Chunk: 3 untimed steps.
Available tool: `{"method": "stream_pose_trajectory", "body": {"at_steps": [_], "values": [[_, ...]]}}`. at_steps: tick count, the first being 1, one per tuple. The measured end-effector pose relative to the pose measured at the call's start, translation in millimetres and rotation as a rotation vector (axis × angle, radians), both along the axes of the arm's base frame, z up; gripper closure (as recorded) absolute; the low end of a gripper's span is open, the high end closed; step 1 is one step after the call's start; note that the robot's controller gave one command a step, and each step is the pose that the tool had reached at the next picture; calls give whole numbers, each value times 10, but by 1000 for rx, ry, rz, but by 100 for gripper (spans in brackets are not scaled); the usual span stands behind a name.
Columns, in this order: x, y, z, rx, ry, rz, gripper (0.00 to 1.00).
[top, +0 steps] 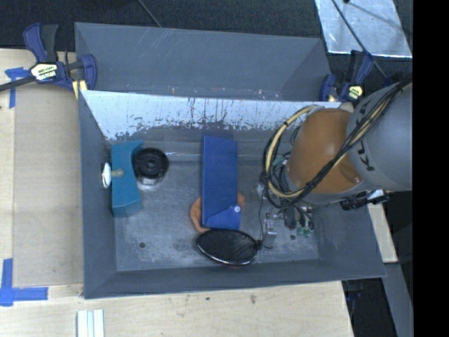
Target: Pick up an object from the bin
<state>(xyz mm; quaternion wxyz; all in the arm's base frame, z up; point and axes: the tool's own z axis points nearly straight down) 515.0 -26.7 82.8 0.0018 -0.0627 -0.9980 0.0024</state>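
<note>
My gripper (269,225) hangs low in the right part of the bin, just right of a tall blue box (219,181) lying flat in the middle. A flat orange piece (197,213) pokes out from under the box's lower left corner. A black glossy oval thing (224,247) lies against the front wall, its right end touching or nearly touching the gripper's lower end. Nothing shows in the gripper's grasp.
At the left lie a blue block (125,177) with a white knob on its side and, next to it, a clear jar with a black round lid (149,166). The arm's orange cover and cables fill the bin's right side.
</note>
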Motion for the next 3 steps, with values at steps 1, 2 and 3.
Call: {"method": "stream_pose_trajectory", "body": {"at_steps": [1,2,3], "values": [[-35,379,-49,4,-5,101,0],[250,909,-38,3,-4,63,0],[372,1286,-48,4,-6,52,0]]}}
